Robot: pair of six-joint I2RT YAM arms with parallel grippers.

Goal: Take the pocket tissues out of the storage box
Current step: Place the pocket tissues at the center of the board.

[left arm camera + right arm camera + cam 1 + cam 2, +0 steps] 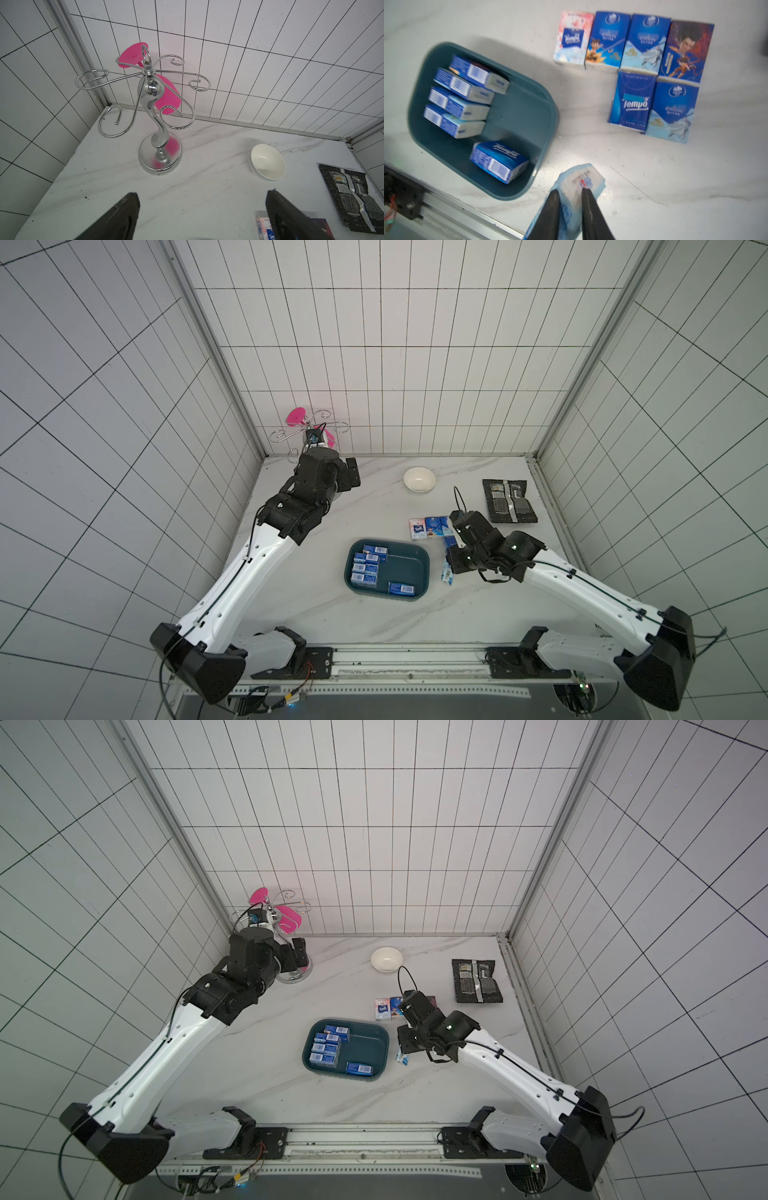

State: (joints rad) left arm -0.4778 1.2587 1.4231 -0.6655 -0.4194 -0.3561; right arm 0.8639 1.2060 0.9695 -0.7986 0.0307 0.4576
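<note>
right gripper [569,190] pinching soft crinkly pale-blue pack [583,174] | left gripper [202,192] agape, empty

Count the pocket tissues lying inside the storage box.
5 pocket tissues. Four sit in a row along one short end of the storage box. The fifth pack lies alone near a corner closer to the robot. The box is open, so none seems hidden.

Shallow dark teal plastic storage box [409,576]: five blue pocket tissue packs [365,569] inside | my right gripper [449,568]: light-blue soft tissue pack [446,577] poking out beneath, just beside the box.
</note>
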